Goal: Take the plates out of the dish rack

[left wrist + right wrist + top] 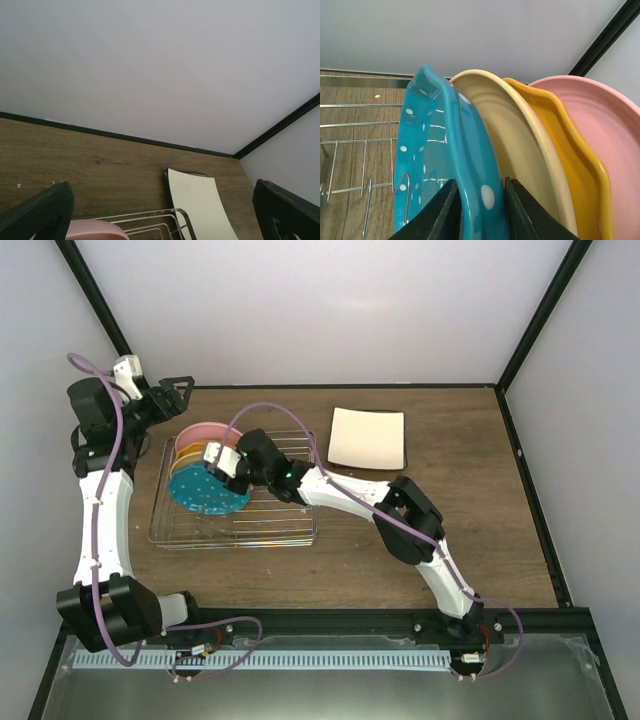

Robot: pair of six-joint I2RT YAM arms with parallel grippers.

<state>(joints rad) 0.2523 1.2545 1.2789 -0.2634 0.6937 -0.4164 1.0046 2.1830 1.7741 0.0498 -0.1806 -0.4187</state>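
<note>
The silver wire dish rack [285, 525] holds several round plates standing on edge at its left end. The teal dotted plate [208, 492] is at the front, a cream plate and an orange plate [190, 452] are behind it, and the pink plate [205, 429] is at the back. My right gripper [226, 461] is shut on the teal plate's top rim [445, 145], one finger on each face [481, 212]. Behind it stand a cream-backed plate [520, 145], an orange plate [562, 140] and the pink plate [605, 135]. Two square cream plates [367, 437] lie stacked, white back up, on the table to the right of the rack. My left gripper [176, 394] is open and empty above the rack's back left corner.
The wooden table [450, 450] is walled at the back and sides by white panels with black frame posts. In the left wrist view, the square plates [200, 205], the rack's wire end [172, 214] and the pink plate's rim [95, 230] show between the fingers [40, 215].
</note>
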